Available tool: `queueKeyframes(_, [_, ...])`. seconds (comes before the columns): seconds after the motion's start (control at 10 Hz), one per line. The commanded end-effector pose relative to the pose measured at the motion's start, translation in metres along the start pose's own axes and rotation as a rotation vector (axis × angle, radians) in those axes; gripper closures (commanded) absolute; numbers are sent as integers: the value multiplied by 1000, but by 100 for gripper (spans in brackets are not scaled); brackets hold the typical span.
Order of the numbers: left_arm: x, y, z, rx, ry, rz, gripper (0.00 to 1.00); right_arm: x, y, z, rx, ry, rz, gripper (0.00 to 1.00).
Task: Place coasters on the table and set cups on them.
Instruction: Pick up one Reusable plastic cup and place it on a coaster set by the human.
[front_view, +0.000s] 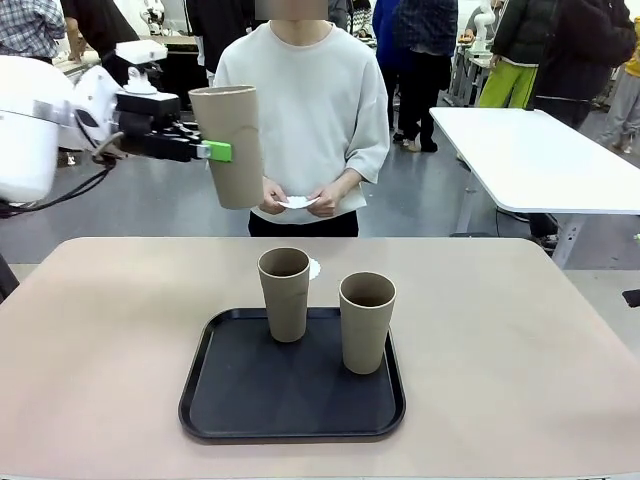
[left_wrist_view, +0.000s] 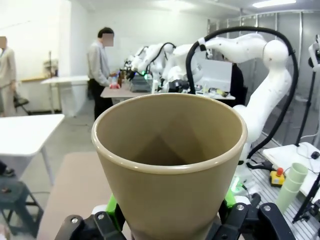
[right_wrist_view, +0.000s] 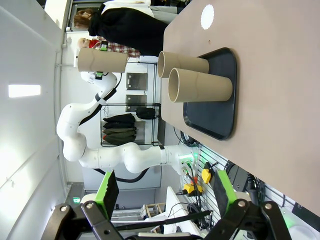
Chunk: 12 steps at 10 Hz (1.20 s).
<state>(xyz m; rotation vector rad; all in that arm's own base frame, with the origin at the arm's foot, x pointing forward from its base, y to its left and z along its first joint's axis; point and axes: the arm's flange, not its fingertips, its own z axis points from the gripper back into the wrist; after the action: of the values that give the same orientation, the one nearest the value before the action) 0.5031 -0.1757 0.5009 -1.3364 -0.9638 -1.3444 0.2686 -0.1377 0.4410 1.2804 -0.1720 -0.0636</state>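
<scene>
Left claw is clamped on one cup, upright, lifted well above the worktop, left of the person. Right claw gapes wide, nothing in it. Two cups stand upright on the tray. I see one coaster flat on the worktop just behind the tray. The person holds a white slip in both hands, possibly another coaster; too small to be sure.

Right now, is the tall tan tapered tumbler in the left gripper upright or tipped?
Upright, mouth up, leaning only slightly. The left gripper clamps the tan tumbler from the side, in the air, off the beige table.
</scene>
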Motion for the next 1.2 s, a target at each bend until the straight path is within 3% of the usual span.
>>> queueKeyframes(0.0, [-4, 35, -9, 31, -23, -43, 13, 1, 0, 0, 8, -4, 0, 0])
queueKeyframes(0.6, [-35, 100, -27, 53, -33, -84, 13, 1, 0, 0, 8, -4, 0, 0])
queueKeyframes(1.1, [-36, 88, -22, 51, -8, -55, 13, 1, 0, 0, 8, -4, 0, 0])
